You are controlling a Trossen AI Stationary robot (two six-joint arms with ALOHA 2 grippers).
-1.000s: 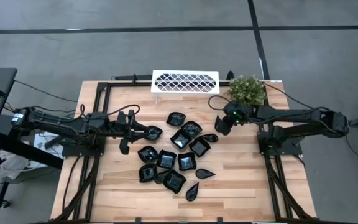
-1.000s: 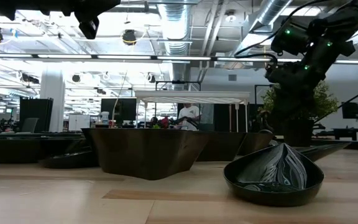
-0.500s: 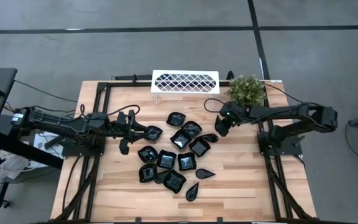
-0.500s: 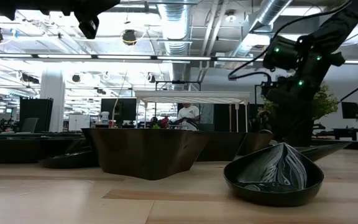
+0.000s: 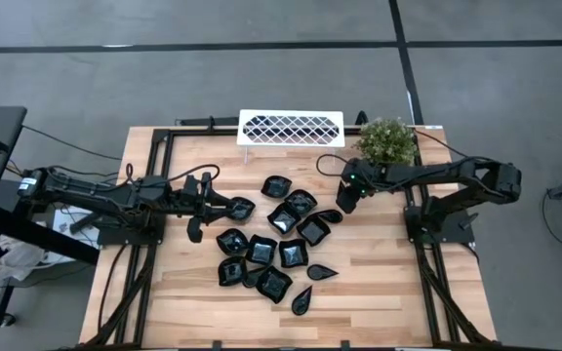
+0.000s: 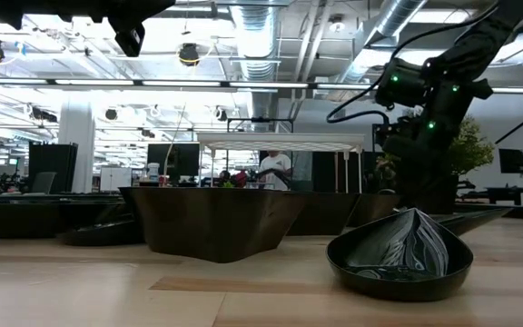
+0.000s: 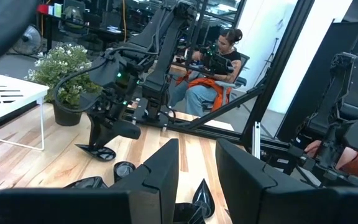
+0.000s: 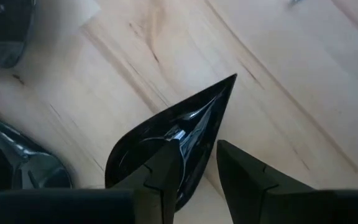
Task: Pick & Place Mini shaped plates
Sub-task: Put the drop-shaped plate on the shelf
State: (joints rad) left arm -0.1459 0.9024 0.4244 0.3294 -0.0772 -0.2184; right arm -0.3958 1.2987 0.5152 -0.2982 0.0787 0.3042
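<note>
Several mini shaped plates (image 5: 271, 249), glossy black, lie clustered on the wooden table. A teardrop plate (image 8: 166, 127) rests on its base at the cluster's right edge (image 5: 329, 216). My right gripper (image 8: 196, 146) points steeply down over it, open. One finger is above the plate's hollow and the other is outside its rim. My left gripper (image 5: 228, 207) hovers open and level, high above the cluster's left side. Nothing shows between its fingers (image 7: 197, 146). A plate (image 5: 242, 208) lies by its tips in the high view. My right gripper straddles the teardrop plate's side wall (image 8: 194, 124), about midway along it, coming from above and slanting from the table's right. The plate lies flat on the table. I cannot tell whether either finger touches it.
A white lattice tray (image 5: 291, 128) stands at the table's far edge, with a green potted plant (image 5: 386, 139) to its right. Black frame rails run along both table sides. A seated person (image 7: 219, 68) shows beyond the table. Bare wood lies near the front edge.
My right gripper has come down and a little toward the table's left, closing on the teardrop plate, and has tipped more steeply downward. Its finger gap is the same. The plates have not moved.
</note>
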